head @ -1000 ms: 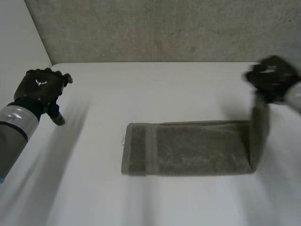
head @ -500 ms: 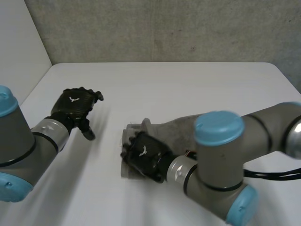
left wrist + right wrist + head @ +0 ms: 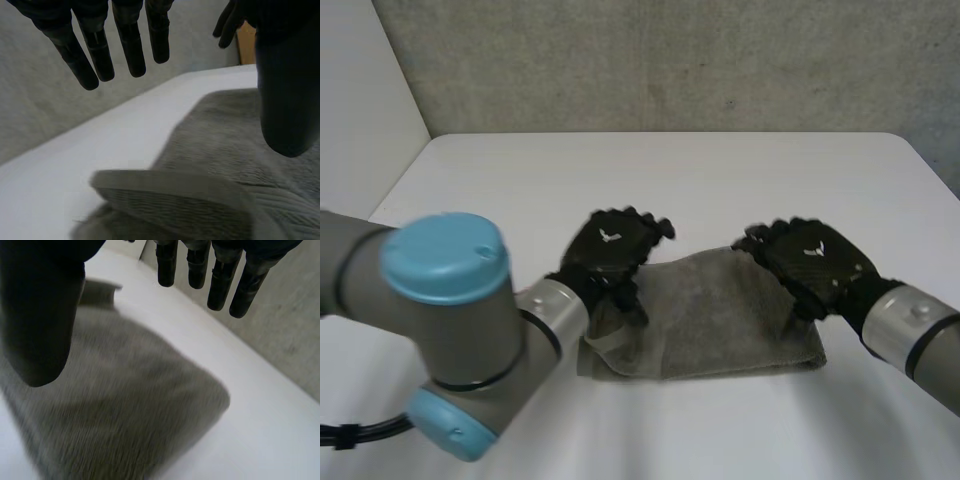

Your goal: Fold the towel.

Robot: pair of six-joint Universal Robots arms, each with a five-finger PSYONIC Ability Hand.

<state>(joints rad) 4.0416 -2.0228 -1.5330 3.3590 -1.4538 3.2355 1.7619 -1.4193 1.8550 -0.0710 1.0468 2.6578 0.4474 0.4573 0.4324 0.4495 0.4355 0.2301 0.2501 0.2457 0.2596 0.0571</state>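
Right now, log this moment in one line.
towel: on table, flap raised at left end | left hand: open, over its left end | right hand: open, over its right end

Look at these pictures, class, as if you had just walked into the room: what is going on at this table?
A two-armed robot is working on a grey towel that lies folded on the white table. Its left hand is over the towel's left end, where the cloth is rumpled and lifts a little. Its right hand is over the right end. Both hands have straight fingers and grip nothing.
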